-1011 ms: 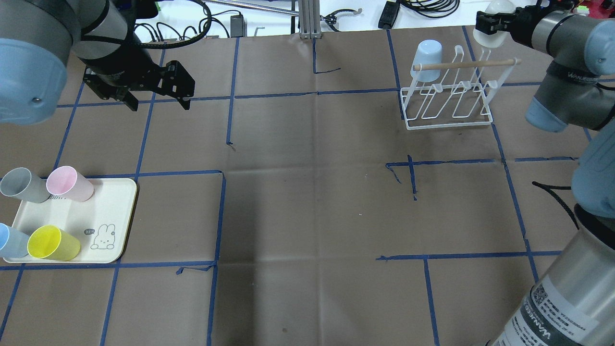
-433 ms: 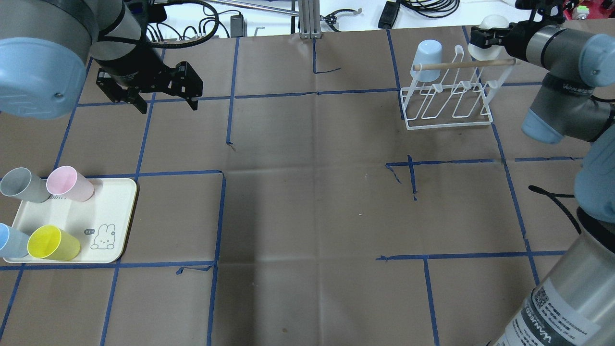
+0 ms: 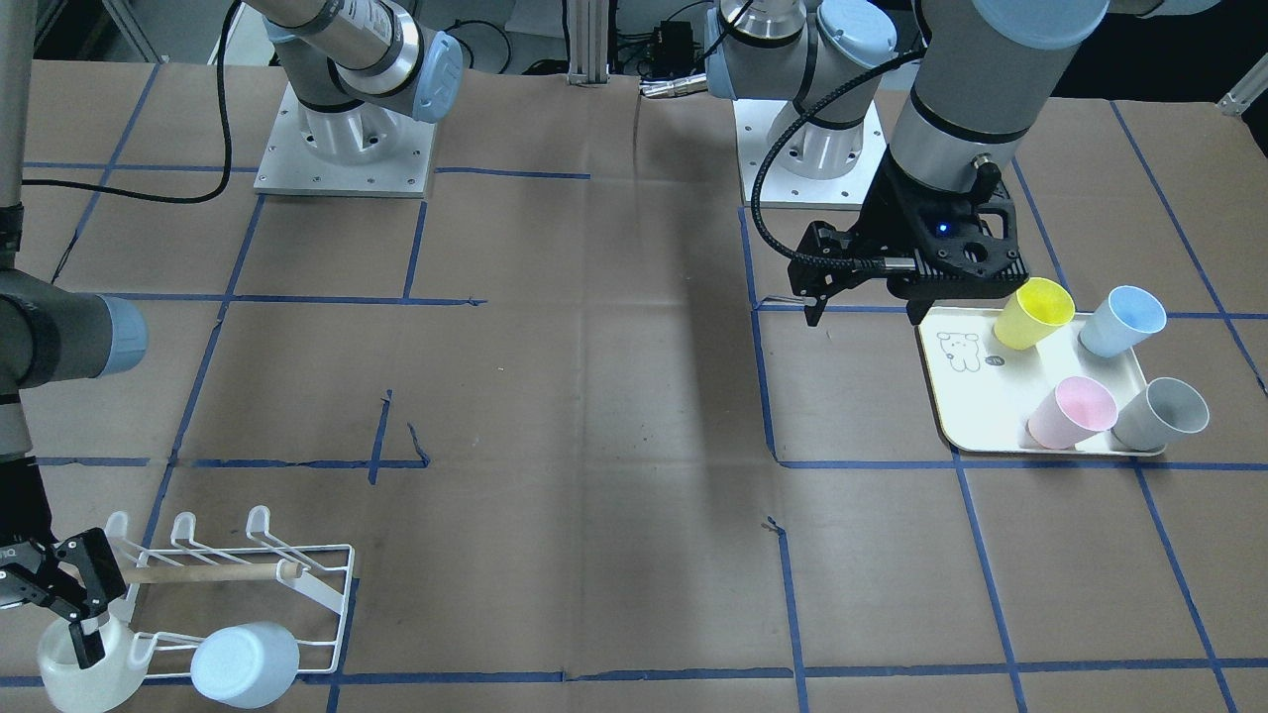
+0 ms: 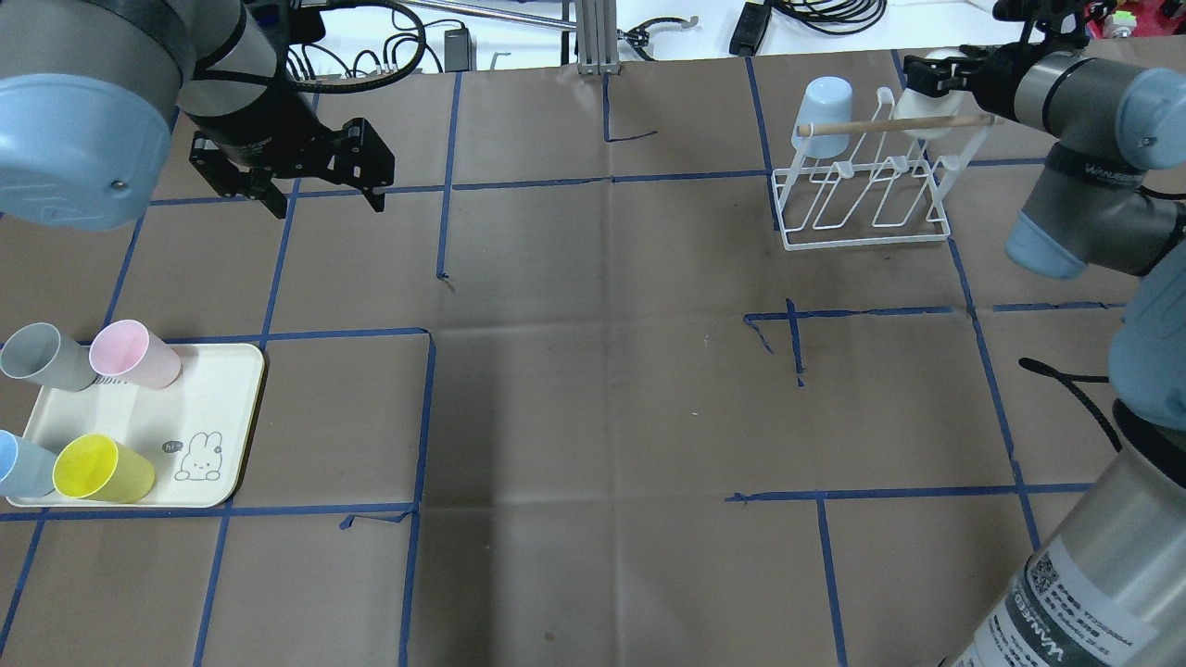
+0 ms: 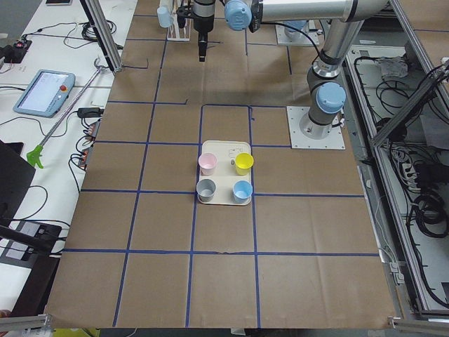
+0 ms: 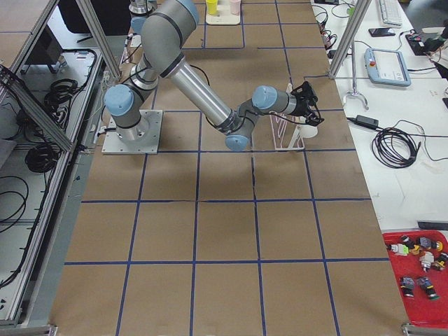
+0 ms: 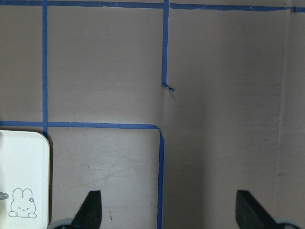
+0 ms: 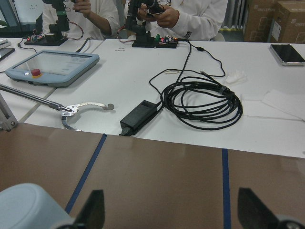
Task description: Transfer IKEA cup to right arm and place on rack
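Observation:
The white cup (image 4: pixel 927 119) hangs on the far right prong of the white wire rack (image 4: pixel 866 199), behind its wooden dowel; it also shows in the front view (image 3: pixel 84 678). My right gripper (image 4: pixel 929 72) is open just above the cup, and its wrist view (image 8: pixel 169 210) shows nothing between the fingers. A pale blue cup (image 4: pixel 825 106) sits on the rack's far left prong. My left gripper (image 4: pixel 324 199) is open and empty above the table, beyond the cream tray (image 4: pixel 213 389).
The tray holds a yellow cup (image 4: pixel 102 468), a pink cup (image 4: pixel 134 354), a grey cup (image 4: pixel 46 357) and a blue cup (image 4: pixel 18 463), all standing upright. Brown paper with blue tape lines covers the table. Cables lie past the far edge.
The right gripper came down over the rack with the white cup and let it go; the cup now hangs lower, behind the dowel. The left gripper shifted slightly right.

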### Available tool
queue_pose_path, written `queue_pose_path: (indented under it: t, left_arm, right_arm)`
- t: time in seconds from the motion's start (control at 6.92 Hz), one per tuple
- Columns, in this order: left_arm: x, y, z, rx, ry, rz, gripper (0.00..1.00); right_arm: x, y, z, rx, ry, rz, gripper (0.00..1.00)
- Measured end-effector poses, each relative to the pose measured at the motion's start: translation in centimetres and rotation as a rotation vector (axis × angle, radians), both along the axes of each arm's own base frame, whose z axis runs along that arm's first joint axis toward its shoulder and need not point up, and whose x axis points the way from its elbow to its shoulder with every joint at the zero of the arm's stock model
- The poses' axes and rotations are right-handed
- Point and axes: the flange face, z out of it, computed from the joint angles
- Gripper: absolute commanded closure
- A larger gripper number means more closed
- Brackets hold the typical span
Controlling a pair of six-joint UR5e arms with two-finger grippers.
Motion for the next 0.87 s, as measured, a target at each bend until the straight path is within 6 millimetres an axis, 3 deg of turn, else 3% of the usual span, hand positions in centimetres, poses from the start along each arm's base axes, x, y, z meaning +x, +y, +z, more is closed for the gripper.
queue_pose_path:
  t: [0.29, 0.58, 0.72, 0.87]
  left_arm:
    - [0.0, 0.0, 0.0, 0.0, 0.0, -0.001, 0.0]
    - [0.0, 0.0, -0.1, 0.002, -0.001, -0.005, 0.0]
    - [0.0, 0.0, -0.1, 0.002, -0.002, -0.005, 0.0]
    - [0.0, 0.0, -0.1, 0.001, -0.002, -0.006, 0.0]
  right_arm:
    - [-0.1, 0.0, 2.6, 0.079, -0.017, -0.01, 0.0]
    - [0.1, 0.8, 9.0, 0.327, -0.002, -0.078, 0.0]
    - [1.6, 1.7, 11.8, 0.43, 0.037, -0.104, 0.0]
    - [4.4, 2.9, 14.1, 0.537, 0.101, -0.115, 0.0]
